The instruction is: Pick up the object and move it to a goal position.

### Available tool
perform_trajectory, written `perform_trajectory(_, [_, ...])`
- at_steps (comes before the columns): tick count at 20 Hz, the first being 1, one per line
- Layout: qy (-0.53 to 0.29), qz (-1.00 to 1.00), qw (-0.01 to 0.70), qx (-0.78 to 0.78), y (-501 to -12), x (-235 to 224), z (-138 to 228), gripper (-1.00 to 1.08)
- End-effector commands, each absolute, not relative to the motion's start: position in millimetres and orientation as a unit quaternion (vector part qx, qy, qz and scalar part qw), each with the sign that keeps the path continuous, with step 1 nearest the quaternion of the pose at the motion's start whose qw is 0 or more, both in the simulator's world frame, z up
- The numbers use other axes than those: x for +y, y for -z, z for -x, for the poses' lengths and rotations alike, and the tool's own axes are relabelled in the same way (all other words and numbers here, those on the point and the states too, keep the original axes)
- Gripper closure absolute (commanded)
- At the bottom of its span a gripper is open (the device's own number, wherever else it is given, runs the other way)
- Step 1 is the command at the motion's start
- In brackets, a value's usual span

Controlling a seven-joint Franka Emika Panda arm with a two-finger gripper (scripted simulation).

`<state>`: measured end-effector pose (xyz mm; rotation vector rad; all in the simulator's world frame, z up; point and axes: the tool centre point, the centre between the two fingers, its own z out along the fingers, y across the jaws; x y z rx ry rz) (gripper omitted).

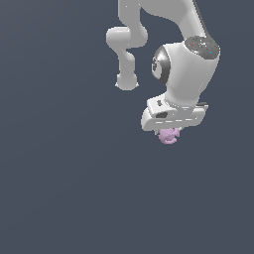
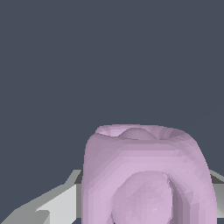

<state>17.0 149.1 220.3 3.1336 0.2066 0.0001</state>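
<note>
Closest to your wrist camera, the object (image 2: 148, 175) fills the lower frame: a pale pink-lilac lump with a rounded knob on its front and a hollowed top. Pale grey parts of the jaws flank it on both sides. In the exterior view, the object (image 1: 168, 135) sits directly beneath the gripper (image 1: 171, 130), pinched there. Behind, the white arm (image 1: 186, 64) rises against plain slate-grey.

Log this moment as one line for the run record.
phase: carrying | gripper: shut on pink object | object: fills wrist view, between fingers | surface contact: cannot tell | goal marker: none visible
</note>
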Motion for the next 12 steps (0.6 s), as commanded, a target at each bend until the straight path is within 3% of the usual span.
perform_trajectory(1, [0.000,-0.998,0.001,0.066,-246,161,-5,1.08])
perform_trajectory(12, [0.000,-0.998,0.001,0.066,-343,205,35,1.08])
